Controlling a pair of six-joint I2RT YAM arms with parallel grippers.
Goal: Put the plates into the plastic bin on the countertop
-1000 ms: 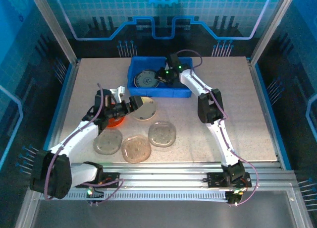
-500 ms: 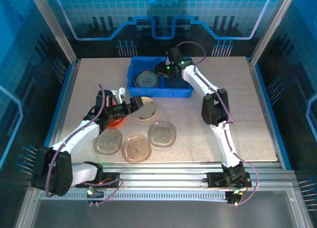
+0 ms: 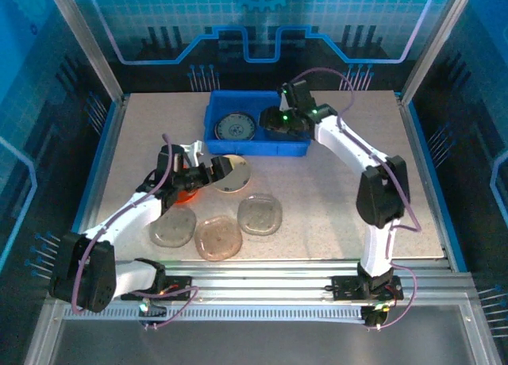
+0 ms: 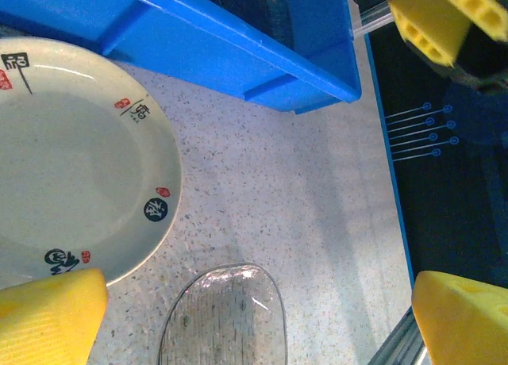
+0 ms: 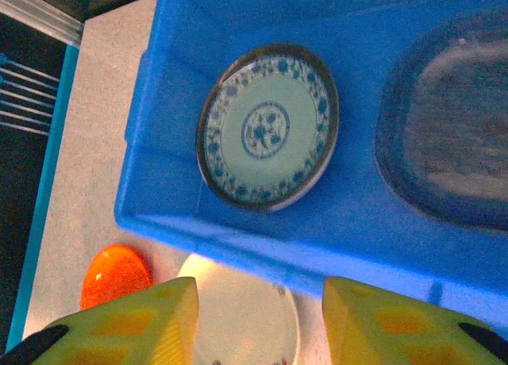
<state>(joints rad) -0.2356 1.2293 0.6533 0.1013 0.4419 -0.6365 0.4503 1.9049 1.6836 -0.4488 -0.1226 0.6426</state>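
Observation:
The blue plastic bin (image 3: 217, 141) stands at the back of the countertop (image 3: 349, 190). In it lie a blue-patterned plate (image 3: 236, 128) (image 5: 268, 127) and a dark glass plate (image 3: 289, 130) (image 5: 452, 147). My right gripper (image 3: 278, 117) (image 5: 258, 325) hovers over the bin, open, nothing between its fingers. My left gripper (image 3: 213, 171) (image 4: 258, 317) is wide open just left of the cream plate (image 3: 232, 173) (image 4: 71, 159), well above the countertop. An orange-red plate (image 3: 185, 194) (image 5: 115, 274) lies partly under the left arm. Three glass plates (image 3: 173, 226) (image 3: 218, 238) (image 3: 259, 214) lie in front.
The bin's near wall (image 4: 238, 51) (image 5: 238, 230) runs right behind the cream plate. A blue and metal frame (image 3: 421, 167) edges the countertop. The right half of the surface is bare beige. The glass plates sit nearer the front than the left gripper's open jaws.
The right gripper has opened and let go of the dark glass plate, which now lies in the bin. Its arm swung its elbow right and drew back. The left gripper shifted slightly.

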